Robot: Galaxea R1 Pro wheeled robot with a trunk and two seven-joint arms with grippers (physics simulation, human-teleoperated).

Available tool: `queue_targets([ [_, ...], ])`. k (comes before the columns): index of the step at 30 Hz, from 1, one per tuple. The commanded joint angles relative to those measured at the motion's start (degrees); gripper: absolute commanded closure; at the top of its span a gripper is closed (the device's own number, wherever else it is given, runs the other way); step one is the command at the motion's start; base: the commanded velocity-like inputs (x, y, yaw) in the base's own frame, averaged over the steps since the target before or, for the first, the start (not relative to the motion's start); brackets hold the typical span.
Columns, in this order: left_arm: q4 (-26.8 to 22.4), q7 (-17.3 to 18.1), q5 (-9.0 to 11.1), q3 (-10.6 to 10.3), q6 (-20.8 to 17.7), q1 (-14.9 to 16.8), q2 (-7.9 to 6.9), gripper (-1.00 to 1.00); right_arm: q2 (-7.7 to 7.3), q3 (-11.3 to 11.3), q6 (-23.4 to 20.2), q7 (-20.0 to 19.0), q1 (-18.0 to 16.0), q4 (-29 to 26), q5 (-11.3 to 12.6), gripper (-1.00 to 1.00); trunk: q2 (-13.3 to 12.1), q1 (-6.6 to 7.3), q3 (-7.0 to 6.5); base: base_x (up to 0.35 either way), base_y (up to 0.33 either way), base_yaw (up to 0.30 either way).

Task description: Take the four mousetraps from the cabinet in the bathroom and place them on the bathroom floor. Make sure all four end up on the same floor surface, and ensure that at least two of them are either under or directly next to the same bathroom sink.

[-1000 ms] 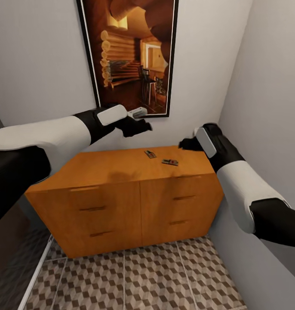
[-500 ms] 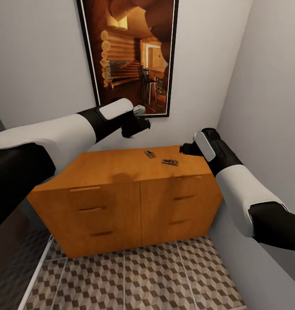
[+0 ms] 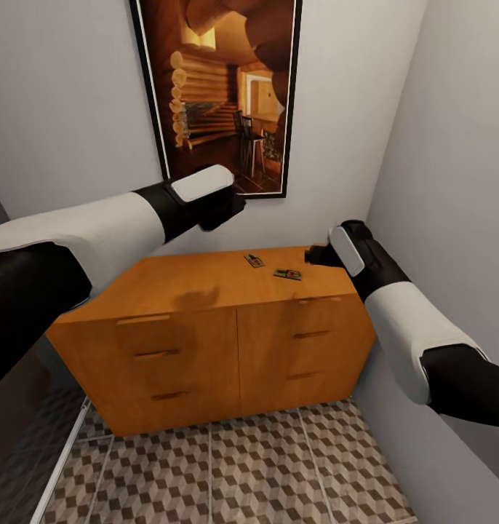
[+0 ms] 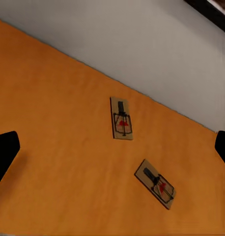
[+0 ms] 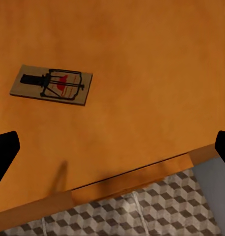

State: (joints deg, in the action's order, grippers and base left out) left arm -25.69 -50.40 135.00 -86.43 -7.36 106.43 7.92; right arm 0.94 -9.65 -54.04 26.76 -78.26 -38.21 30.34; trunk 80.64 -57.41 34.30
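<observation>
Two mousetraps lie flat on the orange wooden cabinet [image 3: 206,327]: one [image 3: 254,260] near the back wall, the other [image 3: 287,274] closer to the front right. My left gripper [image 3: 231,205] hovers open above the cabinet's back middle; its wrist view has both mousetraps [image 4: 121,118] [image 4: 155,183] between the spread fingertips [image 4: 4,152]. My right gripper [image 3: 313,255] is open, low over the cabinet's right end. In its wrist view one mousetrap [image 5: 51,84] lies beyond the fingertips [image 5: 4,150]. The patterned bathroom floor [image 3: 235,473] lies below the cabinet. The sink is out of view.
A framed cabin picture [image 3: 220,94] hangs on the back wall just above my left gripper. A grey side wall [image 3: 453,182] runs close along my right arm. A white strip [image 3: 60,458] borders darker tiles at the lower left.
My left gripper has risen and drawn back toward the picture. My right gripper has dropped slightly toward the cabinet's right end. The mousetraps have not moved.
</observation>
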Motion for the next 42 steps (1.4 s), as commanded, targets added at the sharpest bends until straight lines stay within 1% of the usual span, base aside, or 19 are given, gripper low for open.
queue_targets([
  [1,-1.46,-0.31,0.0,-0.35,0.33,0.11,-0.04,-1.0,-0.07,-0.2,-0.1,0.57,0.27,-0.04,0.63,-1.0,0.04,0.0,0.06,0.0,0.0,0.0],
  [5,-4.7,-0.55,0.0,-0.37,1.47,0.1,-0.08,-1.0,-0.13,-0.2,-0.01,0.52,1.26,-0.09,0.67,-1.0,0.04,0.0,0.06,0.0,0.0,0.0],
  [11,-6.55,-0.64,0.0,-0.4,3.49,0.1,-0.18,-1.0,-0.15,-0.2,0.13,0.5,1.83,-0.04,0.68,-1.0,0.04,0.0,0.06,0.025,-0.043,0.0],
  [24,-6.48,-0.76,0.0,-0.65,4.01,-1.53,-0.71,-1.0,0.18,-0.28,0.16,0.49,2.38,-0.03,0.71,-1.0,0.04,0.0,0.06,0.174,-0.221,0.0],
  [28,-6.23,-0.82,0.0,-0.78,4.02,-1.63,-1.29,-1.0,0.2,-0.28,0.1,0.44,2.4,-0.03,0.75,-1.0,0.04,0.0,0.06,0.087,-0.092,0.0],
  [34,-6.1,-0.83,0.0,-0.88,4.05,-1.65,-1.59,-1.0,0.23,-0.27,0.08,0.38,2.41,-0.03,0.83,-1.0,0.04,0.0,0.06,0.026,-0.027,0.0],
  [38,-6.02,-0.89,0.0,-1.64,4.09,-1.66,-1.75,-1.0,0.29,-0.28,0.07,0.34,2.41,-0.03,0.85,-1.0,0.04,0.0,0.06,0.007,-0.007,0.0],
  [42,-6.02,-0.91,0.0,-3.32,4.08,-1.66,-2.16,-1.0,0.34,-0.28,0.07,0.31,2.41,-0.03,0.85,-1.0,0.04,0.0,0.06,0.003,-0.003,0.0],
])
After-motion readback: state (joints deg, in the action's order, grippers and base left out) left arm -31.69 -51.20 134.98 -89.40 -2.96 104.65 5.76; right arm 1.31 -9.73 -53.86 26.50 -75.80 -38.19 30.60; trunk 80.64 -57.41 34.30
